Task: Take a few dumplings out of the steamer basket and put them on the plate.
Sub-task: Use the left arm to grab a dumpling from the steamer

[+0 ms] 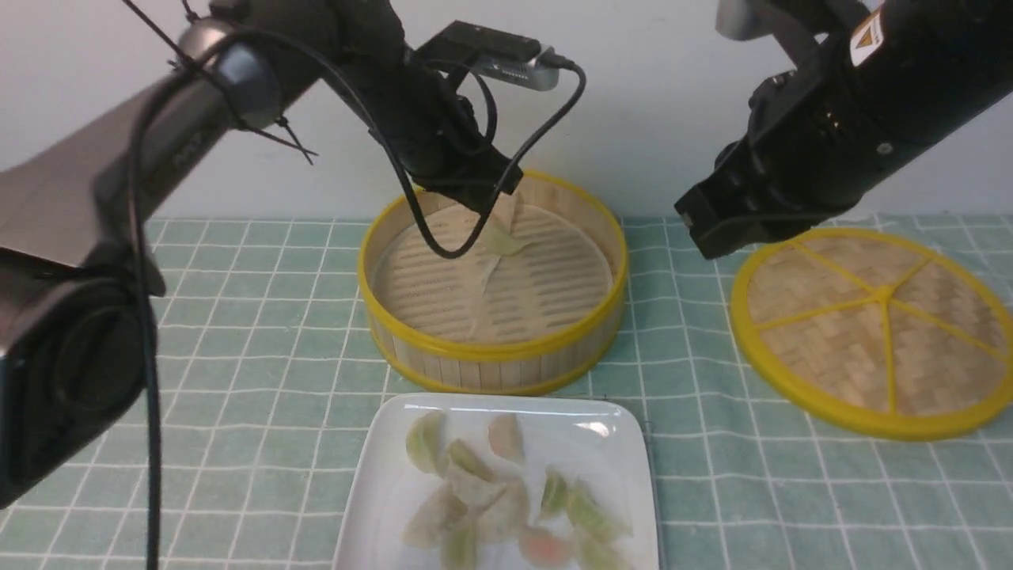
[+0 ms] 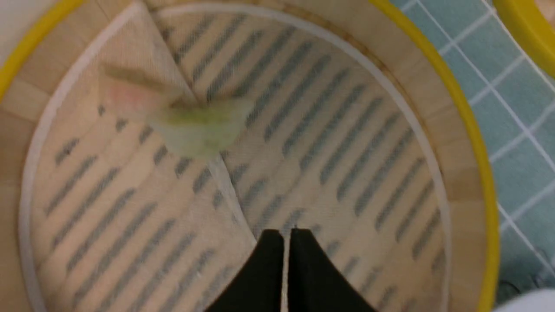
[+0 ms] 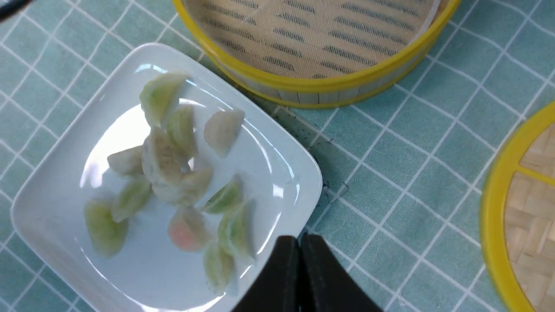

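Front view: left hand [image 1: 495, 203] low over steamer basket [image 1: 491, 349], pale green dumpling [image 1: 504, 239] just under it, inside basket; heap of dumplings [image 1: 483, 495] on plate [image 1: 378, 475], nearer camera on checked surface [image 1: 261, 317]

Left wrist view: fingers [image 2: 264, 271] pressed together, empty; dumpling blurred, apart from tips

Right wrist view: right hand [image 3: 300, 242] closed, empty, above plate edge

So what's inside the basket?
A pale green dumpling and a blurry pinkish one beside it, on the whitish liner in the basket. From the front, the left arm hides part of the back.
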You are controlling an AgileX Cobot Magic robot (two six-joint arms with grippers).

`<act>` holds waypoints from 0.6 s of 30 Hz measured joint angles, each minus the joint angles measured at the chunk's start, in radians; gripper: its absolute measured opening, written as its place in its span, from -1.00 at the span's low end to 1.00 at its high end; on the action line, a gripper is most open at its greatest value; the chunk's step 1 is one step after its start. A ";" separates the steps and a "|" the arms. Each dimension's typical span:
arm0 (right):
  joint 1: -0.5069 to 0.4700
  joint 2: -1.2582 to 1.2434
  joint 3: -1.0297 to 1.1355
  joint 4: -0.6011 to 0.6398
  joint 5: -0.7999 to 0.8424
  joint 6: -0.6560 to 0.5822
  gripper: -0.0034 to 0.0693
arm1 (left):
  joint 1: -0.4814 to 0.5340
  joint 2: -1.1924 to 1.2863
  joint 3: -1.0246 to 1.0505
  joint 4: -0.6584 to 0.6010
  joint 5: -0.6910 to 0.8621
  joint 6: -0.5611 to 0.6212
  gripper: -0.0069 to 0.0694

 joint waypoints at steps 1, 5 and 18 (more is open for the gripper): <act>0.000 0.000 0.000 0.000 0.000 0.000 -0.95 | 0.000 0.006 -0.005 0.000 -0.006 0.002 -0.74; 0.000 -0.001 0.000 0.012 0.000 0.000 -0.95 | 0.000 0.117 -0.067 0.001 -0.100 0.009 -0.29; 0.000 -0.001 0.000 0.013 0.000 -0.003 -0.95 | -0.002 0.248 -0.074 0.003 -0.273 0.003 0.40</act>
